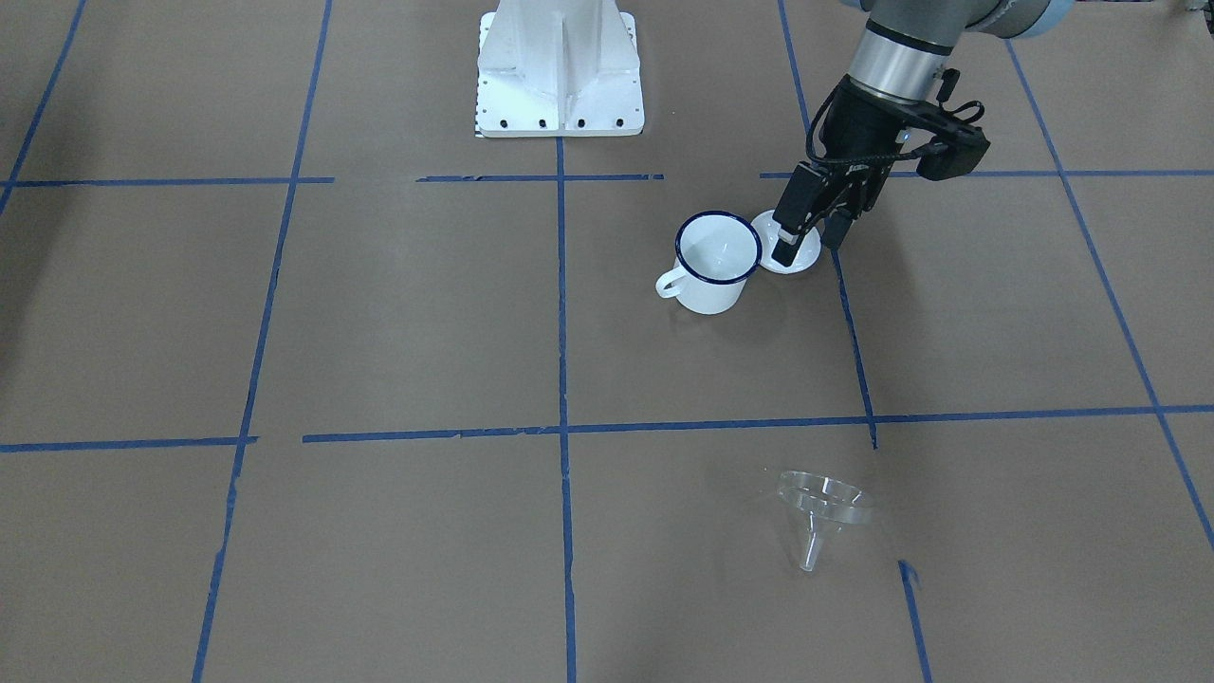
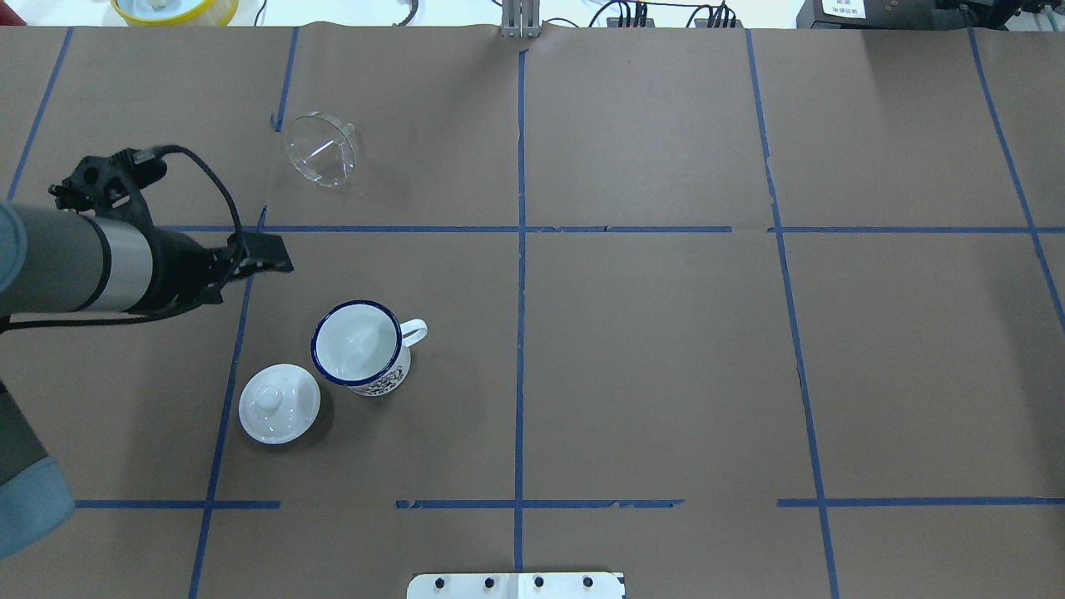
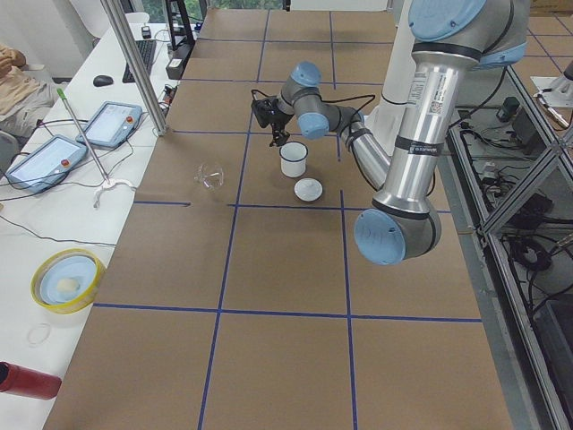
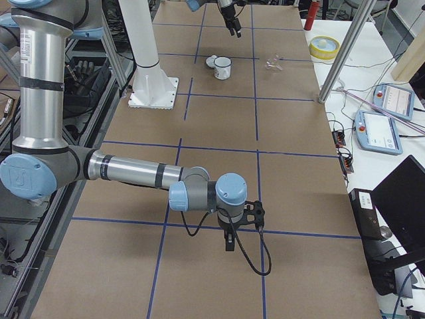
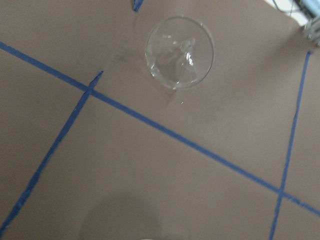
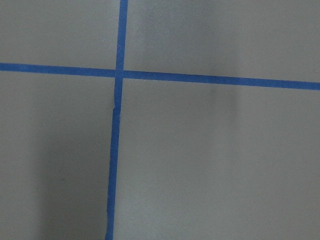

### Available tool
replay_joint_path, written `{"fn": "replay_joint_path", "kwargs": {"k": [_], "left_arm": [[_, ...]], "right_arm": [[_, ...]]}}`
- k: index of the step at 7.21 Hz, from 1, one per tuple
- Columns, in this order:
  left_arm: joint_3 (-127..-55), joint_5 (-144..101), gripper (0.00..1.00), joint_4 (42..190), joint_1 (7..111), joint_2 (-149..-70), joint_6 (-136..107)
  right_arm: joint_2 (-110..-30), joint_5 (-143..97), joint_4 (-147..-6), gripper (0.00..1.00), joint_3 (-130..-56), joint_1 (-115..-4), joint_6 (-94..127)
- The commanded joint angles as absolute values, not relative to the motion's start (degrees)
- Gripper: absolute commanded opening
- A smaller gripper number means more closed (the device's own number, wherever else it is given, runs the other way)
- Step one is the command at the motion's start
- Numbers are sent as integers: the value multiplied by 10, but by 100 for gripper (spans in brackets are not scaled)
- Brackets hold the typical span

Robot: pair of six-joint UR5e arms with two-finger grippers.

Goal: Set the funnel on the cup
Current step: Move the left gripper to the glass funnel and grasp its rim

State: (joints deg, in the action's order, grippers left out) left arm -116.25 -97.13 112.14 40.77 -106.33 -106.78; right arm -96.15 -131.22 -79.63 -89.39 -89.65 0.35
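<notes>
While the left gripper (image 1: 809, 242) is hanging above the worktop (image 1: 379, 313) with its two fingers spread apart and nothing between them, the left arm is reaching in low from the robot's left side. In the overhead view this released gripper is sitting over a blue tape line, between the cup and the funnel and touching neither. The cup (image 2: 359, 345) is standing upright just on the robot's side of the gripper, its open mouth facing up and its loop handle pointing toward the table's middle. A round white knobbed lid (image 2: 279, 403) is lying flat right beside the cup, knob up. The funnel (image 2: 320, 150) is lying on its side farther out, beyond the tape line, well apart from the cup; its wide mouth is turning toward the robot and its stem is pointing away. The left wrist camera is looking down on it. The right gripper (image 4: 229, 242) is hanging low far off at the table's other end, and whether it is released or clenched I cannot tell.
</notes>
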Motion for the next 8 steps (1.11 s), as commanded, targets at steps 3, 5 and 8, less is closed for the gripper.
{"fn": "replay_joint_path", "kwargs": {"k": [3,5,8], "left_arm": [[-876,-878,100,1374,422,-1154,-1255],[-759,-867,100,1414,449,-1214,-1283],[-689,-867,94,1461,451,-1228,-1279]], "right_arm": [[-962,-1312,-796,100,-894,-896,4],[-962,-1312,-796,100,-894,-896,4],[-962,-1312,-796,100,-894,-896,4]]}}
